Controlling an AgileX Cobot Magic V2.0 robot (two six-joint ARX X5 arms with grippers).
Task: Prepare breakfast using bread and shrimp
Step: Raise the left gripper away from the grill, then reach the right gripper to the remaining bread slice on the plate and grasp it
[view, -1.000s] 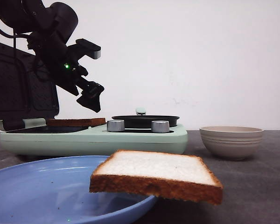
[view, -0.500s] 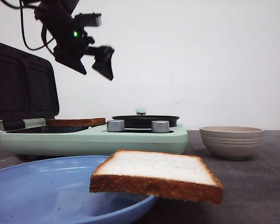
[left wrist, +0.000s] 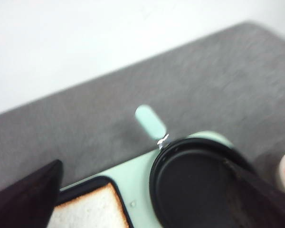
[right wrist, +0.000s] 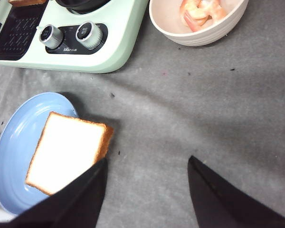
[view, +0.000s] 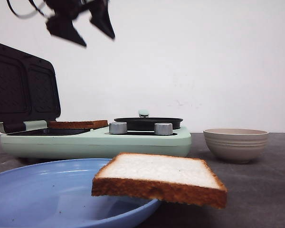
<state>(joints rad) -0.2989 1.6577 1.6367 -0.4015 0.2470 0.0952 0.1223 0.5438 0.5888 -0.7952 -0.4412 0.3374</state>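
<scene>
One slice of bread [view: 157, 176] lies on the rim of the blue plate [view: 47, 194] at the front, overhanging its right edge; the right wrist view shows the same bread [right wrist: 67, 149] on that plate [right wrist: 14, 142]. A second bread slice [view: 78, 124] rests on the sandwich maker's hot plate, also seen as bread [left wrist: 92, 209] in the left wrist view. Pink shrimp [right wrist: 202, 10] sit in the beige bowl [right wrist: 199, 34]. My left gripper [view: 84, 26] hangs open high above the appliance. My right gripper [right wrist: 147, 161] is open above bare table beside the plate.
The mint-green appliance [view: 95, 140] has its dark lid [view: 21, 88] raised at the left, two silver knobs [view: 118, 128] and a black pan [view: 147, 122] with a mint handle [left wrist: 149, 121]. The beige bowl [view: 235, 143] stands to its right on the grey table [right wrist: 218, 109].
My left gripper has risen from just above the toasted slice on the appliance to the top of the front view, drifting slightly right. The bread, plate and bowl have not moved.
</scene>
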